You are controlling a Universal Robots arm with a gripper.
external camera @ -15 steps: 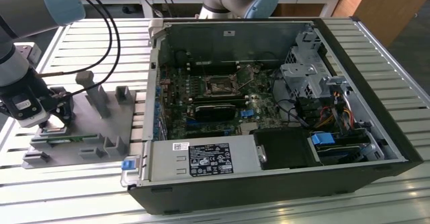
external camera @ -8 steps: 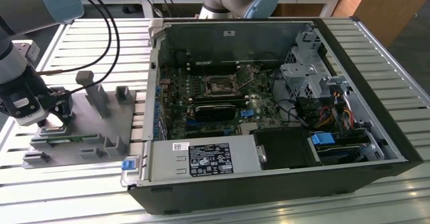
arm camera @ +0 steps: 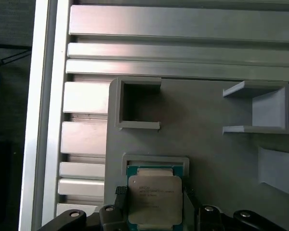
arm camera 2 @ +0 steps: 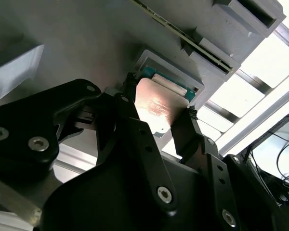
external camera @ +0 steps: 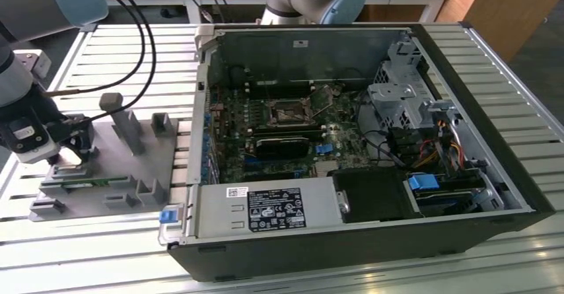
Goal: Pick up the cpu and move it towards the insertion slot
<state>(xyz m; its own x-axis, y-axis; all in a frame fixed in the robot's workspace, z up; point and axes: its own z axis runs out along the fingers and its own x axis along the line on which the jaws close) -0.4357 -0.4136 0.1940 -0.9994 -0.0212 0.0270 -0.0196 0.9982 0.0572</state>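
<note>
1. We see the gripper (arm camera 2: 158, 118) down on the grey holder plate (external camera: 132, 170), at the exterior view's left, outside the open computer case (external camera: 352, 254).
2. The fingers (arm camera: 119, 196) are closed onto two opposite edges of the cpu (arm camera: 154, 199), one on each side, pinching it. Both wrist views show this.
3. The cpu lies silvery side up in the square walled pocket (arm camera: 156, 160) of the holder plate. We cannot tell whether it is seated on the pocket floor or raised off it.
4. The insertion slot (external camera: 288, 113) is a silvery frame with a dark centre. It sits on the motherboard (external camera: 231, 150) inside the case, well apart from the gripper and toward the exterior view's right of it.
5. A thin green memory stick (external camera: 92, 182) lies in the holder plate near the gripper.
6. The plate and the case both rest on a slatted metal table (external camera: 123, 49).
</note>
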